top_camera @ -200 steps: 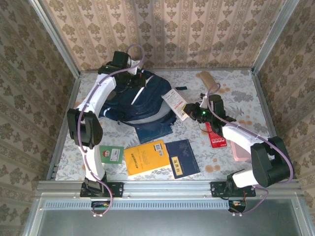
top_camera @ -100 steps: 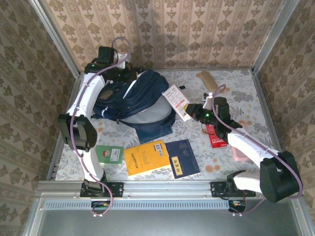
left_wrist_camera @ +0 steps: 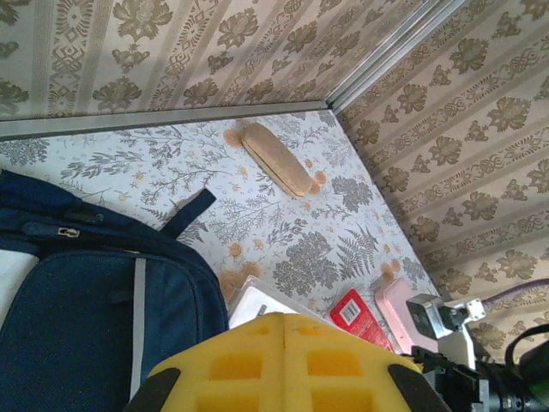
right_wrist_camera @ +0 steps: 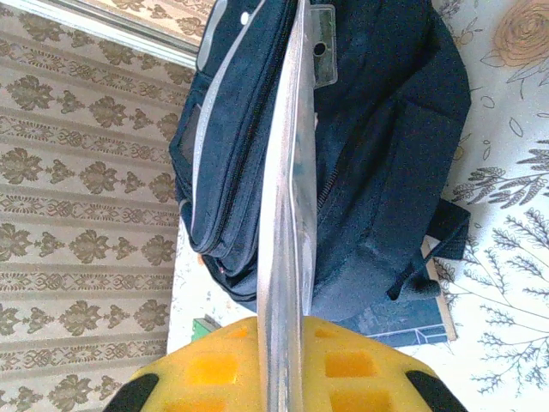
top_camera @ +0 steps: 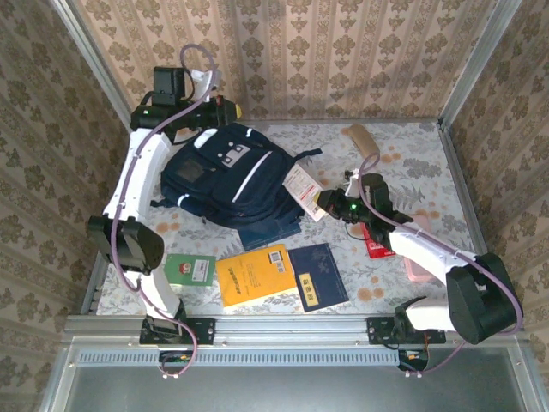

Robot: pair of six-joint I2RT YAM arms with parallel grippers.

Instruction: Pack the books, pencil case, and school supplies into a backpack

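Navy backpack (top_camera: pixel 227 176) is lying front-up at the far left of the table (top_camera: pixel 412 163), with its white patch facing the top camera. I am not seeing an open mouth from any view.

A navy book (top_camera: pixel 268 230) is sticking out from under its near edge. The packet (top_camera: pixel 300 183) is hanging just beside the backpack's right flank. It is pinched in the right gripper (top_camera: pixel 328 204), and the right wrist view is showing it edge-on between the pads.

The left gripper (top_camera: pixel 227 109) is sitting above the backpack's top end with its fingers pressed together. I am seeing nothing between them in the left wrist view, and I cannot tell whether a handle is caught.

The orange book (top_camera: pixel 253 275), a second navy book (top_camera: pixel 317 275) and the green book (top_camera: pixel 190 269) are waiting along the near edge. The red pack (top_camera: pixel 377 245) and the pink thing (top_camera: pixel 420 266) are lying by the right arm. The tan thing (top_camera: pixel 362 137) is sitting at the far side.

Risks I am weighing:
- The packet may meet closed fabric if the zip is shut, then buckle or slide out of the thin pinch.
- The backpack may be shoved by a sideways push, since nothing is clearly bracing it. That would drag the pinned book along with it.
- The mouth may sag shut on entry if the left gripper is not holding it.
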